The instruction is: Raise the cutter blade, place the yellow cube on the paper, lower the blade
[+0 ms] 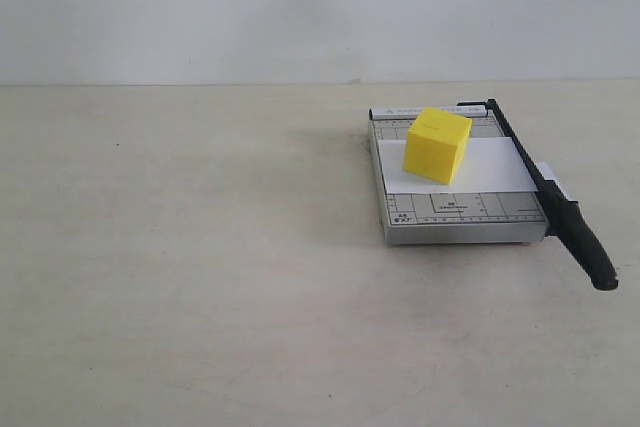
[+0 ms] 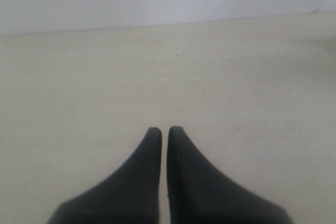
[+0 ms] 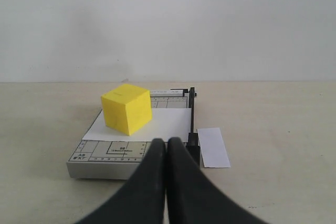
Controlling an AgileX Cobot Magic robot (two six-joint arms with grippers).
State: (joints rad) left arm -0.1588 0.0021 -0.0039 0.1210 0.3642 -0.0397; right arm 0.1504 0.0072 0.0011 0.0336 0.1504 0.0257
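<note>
We find the cutter blade (image 1: 552, 197) lowered along the grey trimmer's (image 1: 460, 213) right edge, its long axis running front to back and its handle jutting past the near corner. The yellow cube (image 1: 438, 145) sits on the paper (image 1: 495, 165) atop the trimmer. The left pincer (image 2: 164, 129) and right pincer (image 3: 167, 141) are pressed together, empty.

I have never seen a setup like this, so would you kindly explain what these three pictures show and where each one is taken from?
This is a two-armed robot at a table. The wide picture comes from a camera off the arms; neither arm shows in it. The other two come from wrist cameras, each looking along its own black gripper. The left gripper is shut, holds nothing and sees only table. The right gripper is also shut and empty, facing a small grey paper trimmer. On it lies a white paper, with a yellow cube resting on it. The cutter blade, a black lever along the trimmer's edge, is down. A smaller white piece lies on the table just beyond the blade.
</note>
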